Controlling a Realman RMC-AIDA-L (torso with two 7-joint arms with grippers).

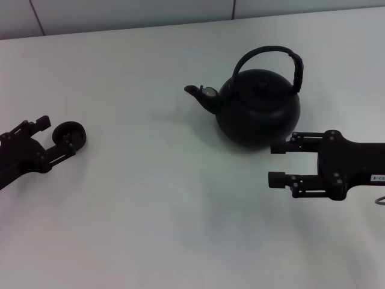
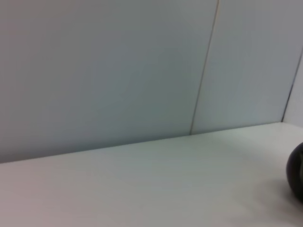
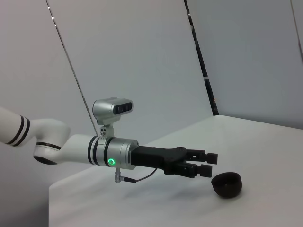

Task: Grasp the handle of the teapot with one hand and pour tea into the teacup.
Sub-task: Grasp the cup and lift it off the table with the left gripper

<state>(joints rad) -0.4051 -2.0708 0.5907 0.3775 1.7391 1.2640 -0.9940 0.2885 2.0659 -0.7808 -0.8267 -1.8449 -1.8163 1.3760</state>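
Observation:
The black teapot [image 1: 258, 111] stands upright at the table's centre right, spout pointing left, with its arched handle [image 1: 267, 55] raised over the lid. My right gripper [image 1: 277, 162] is open, just in front of and to the right of the pot, touching nothing. The small black teacup [image 1: 69, 133] sits at the far left, at the tips of my open left gripper [image 1: 57, 135]. From the right wrist view, the left gripper [image 3: 209, 163] ends a little short of the teacup [image 3: 227, 184]. No tea is visible.
The white table [image 1: 156, 198] runs back to a pale panelled wall [image 1: 132, 12]. A dark rounded shape [image 2: 297, 175] shows at the edge of the left wrist view; I cannot tell which object it is.

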